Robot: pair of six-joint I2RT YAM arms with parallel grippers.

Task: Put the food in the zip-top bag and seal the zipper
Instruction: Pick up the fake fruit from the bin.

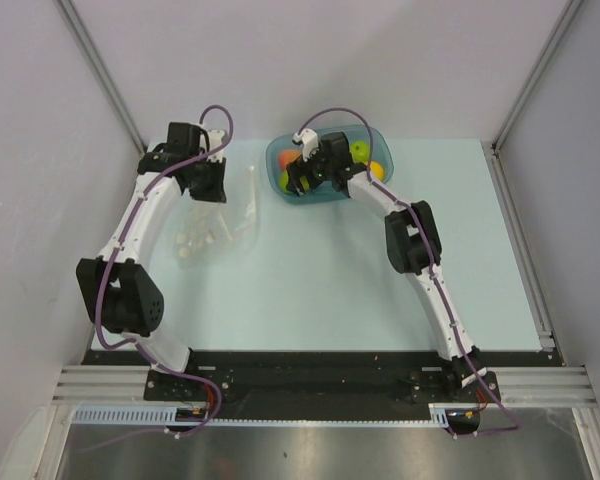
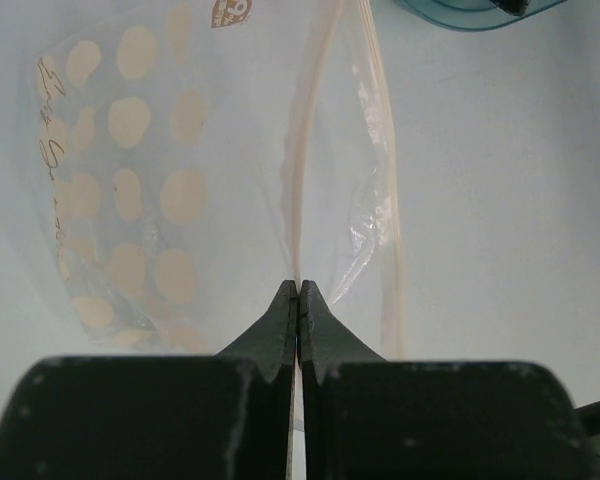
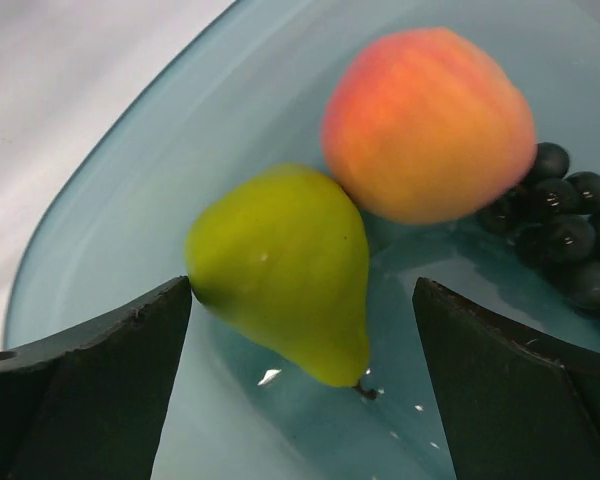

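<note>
Thin clear plastic film for the zip-top bag (image 2: 180,180) — crinkled, glossy along the creases, printed with flat cream dots. Translucent teal plastic for the tub (image 3: 160,170), smooth and shiny. Smooth, slightly glossy skin on the pear (image 3: 285,265); softer, near-matt blush on the peach (image 3: 430,120); polished dark beads on the grape bunch (image 3: 565,230). Matt pale table (image 2: 510,200).

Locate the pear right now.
In the right wrist view, the pear lies in the teal tub, just ahead of the open right end effector, beside the peach; grapes sit farther right.
</note>
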